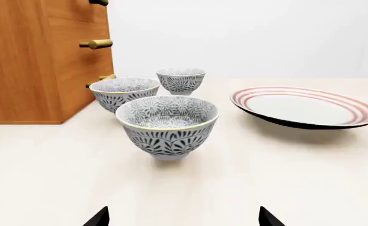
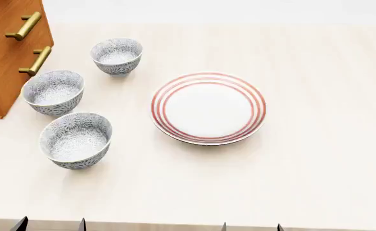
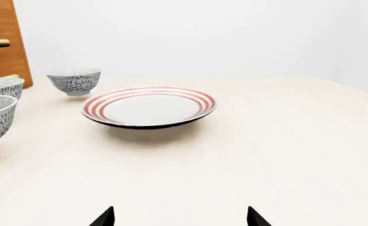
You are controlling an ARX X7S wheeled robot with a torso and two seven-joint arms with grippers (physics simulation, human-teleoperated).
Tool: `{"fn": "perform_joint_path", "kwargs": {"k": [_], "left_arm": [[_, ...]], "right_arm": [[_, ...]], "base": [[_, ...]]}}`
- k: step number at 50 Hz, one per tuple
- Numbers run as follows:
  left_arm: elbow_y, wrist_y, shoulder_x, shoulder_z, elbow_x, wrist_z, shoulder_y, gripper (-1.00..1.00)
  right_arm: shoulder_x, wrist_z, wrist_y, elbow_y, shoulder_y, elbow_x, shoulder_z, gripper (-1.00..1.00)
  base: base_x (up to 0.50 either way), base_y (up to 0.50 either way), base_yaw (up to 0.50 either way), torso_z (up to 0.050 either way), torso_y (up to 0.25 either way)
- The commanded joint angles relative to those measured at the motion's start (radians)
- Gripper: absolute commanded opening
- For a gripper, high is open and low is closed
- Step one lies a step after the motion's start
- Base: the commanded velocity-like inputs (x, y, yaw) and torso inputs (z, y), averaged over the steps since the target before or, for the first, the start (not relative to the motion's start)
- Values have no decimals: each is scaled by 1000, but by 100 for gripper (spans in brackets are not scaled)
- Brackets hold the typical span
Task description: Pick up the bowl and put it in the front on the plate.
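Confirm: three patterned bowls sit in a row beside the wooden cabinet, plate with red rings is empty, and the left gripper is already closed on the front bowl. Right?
Not quite. The left gripper holds nothing: in the left wrist view its fingers are spread apart, short of the front bowl. The rest holds: three bowls by the cabinet, and the plate is empty.

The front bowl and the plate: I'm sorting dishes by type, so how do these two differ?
The front bowl is deep with tall sides; the plate is flat and shallow. The bowl is narrower, the plate much wider. The bowl carries a dense grey-blue flower pattern inside and out; the plate is plain white with three thin red rings near its rim. Both are round, empty, upright on the table, and apart from each other.
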Motion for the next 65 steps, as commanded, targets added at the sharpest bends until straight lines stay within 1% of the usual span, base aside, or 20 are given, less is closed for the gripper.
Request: {"fn": "perform_joint_path", "kwargs": {"k": [1,5,20,23,24,25,26,27,28,29,30,31,33,34,35,38,41,51,55,65], "left_arm": [[4,-13,-15,17,-21,-17,0,100],[6,19,-31,33,-49,-22,9,100],[7,13,-60,68,-74,-64,5,100],[32,39,-64,72,-84,-65,14,100],[64,100,-69,76,-57,-78,28,100],[77,120,-71,78,-46,-86,34,100],[133,215,-74,74,-12,-111,57,100],[153,242,-77,75,1,-118,65,100],[212,332,-82,73,46,-141,89,100],[227,356,-84,73,57,-148,95,100],[271,459,-95,82,69,-148,115,100],[286,463,-91,76,99,-164,123,100],[332,535,-87,64,178,-202,147,100],[351,525,-82,60,200,-209,151,100],[381,540,-93,74,183,-197,156,100],[437,565,-87,64,235,-220,173,100],[478,555,-88,66,239,-224,184,100],[513,556,-98,75,248,-249,192,100],[521,552,-103,81,251,-254,192,100],[536,553,-118,92,250,-269,194,100]], "right_arm": [[16,19,1,-1,-3,13,-22,100],[31,36,-4,9,-1,28,-40,100],[60,74,3,-8,-1,62,-70,100],[56,84,-33,-34,-7,89,-59,100],[44,107,-183,-36,-17,76,-42,100],[44,102,-246,-49,-21,95,-41,100],[35,119,-312,-106,-33,112,-26,100],[36,126,-340,-118,-36,109,-26,100],[31,138,-415,-152,-47,118,-15,100],[33,143,-435,-161,-50,122,-16,100],[27,152,-505,-190,-61,144,-8,100],[28,161,-524,-199,-65,146,-8,100],[24,183,-606,-241,-78,132,-3,100],[24,196,-631,-256,-82,118,0,100],[19,220,-660,-295,-90,104,9,100],[27,249,-702,-345,-102,86,5,100],[37,268,-709,-363,-110,84,-3,100],[56,301,-768,-363,-116,55,-19,100],[65,309,-766,-371,-118,53,-29,100],[82,329,-771,-396,-128,41,-43,100]], "base": [[0,0,0,0,0],[0,0,0,0,0],[0,0,0,0,0],[0,0,0,0,0],[0,0,0,0,0],[0,0,0,0,0],[0,0,0,0,0],[0,0,0,0,0],[0,0,0,0,0],[0,0,0,0,0],[0,0,0,0,0],[0,0,0,0,0],[0,0,0,0,0],[0,0,0,0,0],[0,0,0,0,0],[0,0,0,0,0],[0,0,0,0,0],[0,0,0,0,0],[57,0,0,0,0],[482,0,0,0,0]]}}
